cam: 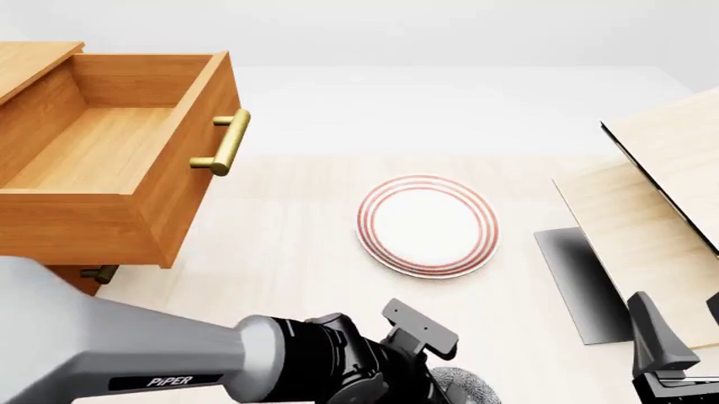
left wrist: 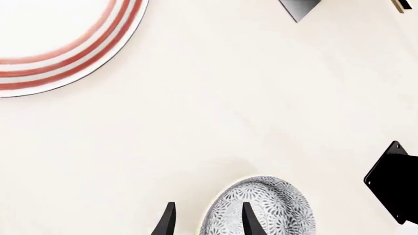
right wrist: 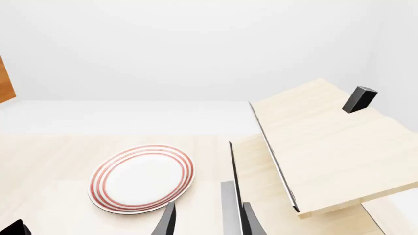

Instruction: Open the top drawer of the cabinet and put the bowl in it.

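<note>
The cabinet [cam: 29, 63] stands at the far left with its top drawer [cam: 107, 147] pulled out; the drawer box is bare inside, and its brass handle [cam: 225, 143] faces the table's middle. The speckled bowl [left wrist: 261, 208] rests on the table near the front edge. In the front view only a sliver of the bowl [cam: 472, 390] shows past my left arm. My left gripper [left wrist: 207, 221] is open, with one finger over the bowl's inside and the other outside its rim. My right gripper [right wrist: 207, 223] is open at the front right, holding nothing.
A white plate with red rings [cam: 427, 225] lies mid-table, beyond the bowl. A pale panelled thing with black edge [cam: 663, 194] fills the right side. A lower drawer's handle [cam: 99, 273] peeks out under the open drawer. A black part [left wrist: 392, 181] shows beside the bowl.
</note>
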